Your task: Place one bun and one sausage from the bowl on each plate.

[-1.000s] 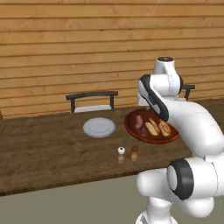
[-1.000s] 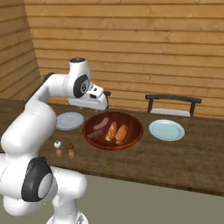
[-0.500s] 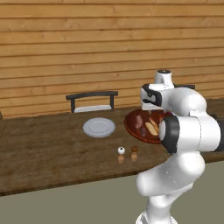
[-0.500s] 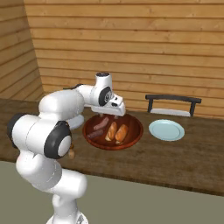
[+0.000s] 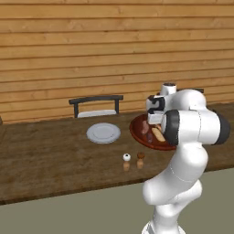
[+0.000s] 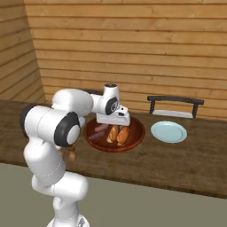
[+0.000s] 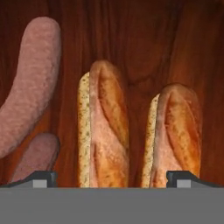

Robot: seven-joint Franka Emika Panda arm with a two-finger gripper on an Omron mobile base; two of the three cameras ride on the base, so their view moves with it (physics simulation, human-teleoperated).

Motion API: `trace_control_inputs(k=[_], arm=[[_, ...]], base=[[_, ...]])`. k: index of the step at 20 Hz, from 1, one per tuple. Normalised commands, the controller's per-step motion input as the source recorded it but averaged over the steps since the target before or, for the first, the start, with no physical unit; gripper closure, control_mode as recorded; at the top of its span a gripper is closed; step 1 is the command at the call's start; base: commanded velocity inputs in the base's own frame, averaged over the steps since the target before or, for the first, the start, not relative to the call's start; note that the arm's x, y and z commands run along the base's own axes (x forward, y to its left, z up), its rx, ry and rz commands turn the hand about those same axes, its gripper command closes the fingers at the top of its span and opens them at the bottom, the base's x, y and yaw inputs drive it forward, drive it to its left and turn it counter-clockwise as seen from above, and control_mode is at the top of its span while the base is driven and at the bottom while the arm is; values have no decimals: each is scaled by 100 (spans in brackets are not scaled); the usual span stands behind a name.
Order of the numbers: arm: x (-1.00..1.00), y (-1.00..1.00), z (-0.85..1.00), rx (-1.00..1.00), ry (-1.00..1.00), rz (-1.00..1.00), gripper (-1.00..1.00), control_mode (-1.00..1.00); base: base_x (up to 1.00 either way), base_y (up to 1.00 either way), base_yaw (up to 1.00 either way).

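Gripper (image 7: 111,177) is held with jaws spread wide, nothing between them, poised over the bowl (image 6: 135,137).

Two buns are seen in the hand view, long axes running 12 to 6: left bun (image 7: 104,131) lies between the fingertips (image 7: 41,178), toward centre; right bun (image 7: 175,133) sits at 3 o'clock of it, nearer the right tip.

Two sausages (image 7: 28,85) lie at 9 to 10 o'clock.

Buns are crusty, golden, split. Sausages are grainy and pink. The bowl is glossy wood.

The plate (image 5: 103,133) lies at 9 o'clock of the bowl, unfilled; another plate (image 6: 168,131) lies at the bowl's 3 o'clock.
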Motion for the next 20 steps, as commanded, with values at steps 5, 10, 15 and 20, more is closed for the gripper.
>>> trace_control_inputs(k=[5, 10, 15, 20], arm=[[0, 0, -48, 0, 9, 15, -100, -100], [-2, 0, -30, 0, 2, 9, -100, -100], [-33, 1, -21, 0, 0, 11, -100, -100], [-7, 11, -15, 0, 0, 11, -100, -100]], base=[[0, 0, 0], [0, 0, 0], [0, 0, 0], [0, 0, 0]])
